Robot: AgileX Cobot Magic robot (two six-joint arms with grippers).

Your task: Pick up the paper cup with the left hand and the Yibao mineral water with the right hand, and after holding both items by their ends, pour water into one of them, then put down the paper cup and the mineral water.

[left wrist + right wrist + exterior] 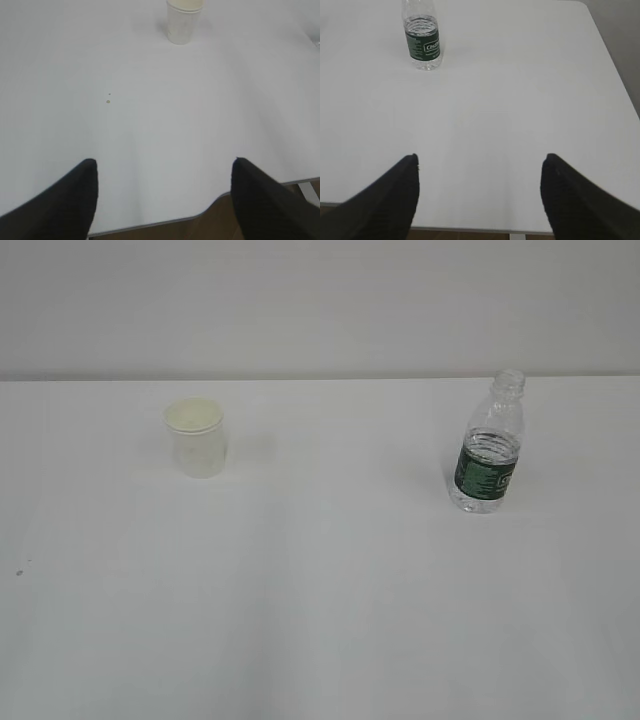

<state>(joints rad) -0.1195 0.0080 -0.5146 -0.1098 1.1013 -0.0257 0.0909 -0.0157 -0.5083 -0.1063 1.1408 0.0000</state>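
A small white paper cup (195, 436) stands upright on the left of the white table; it also shows at the top of the left wrist view as the cup (183, 21). The uncapped Yibao mineral water (489, 445), clear with a dark green label, stands upright on the right, and appears far off as the bottle (422, 36) in the right wrist view. My left gripper (164, 165) hangs open over the table's near edge, nothing between its fingers. My right gripper (480, 160) is likewise open and empty, far from the bottle. Neither arm appears in the exterior view.
The white table (320, 580) runs back to a pale wall. Its near edge (165, 220) lies just under my left fingers, with brown floor beyond. A tiny speck (108, 101) marks the tabletop. The table's right edge (615, 75) shows in the right wrist view.
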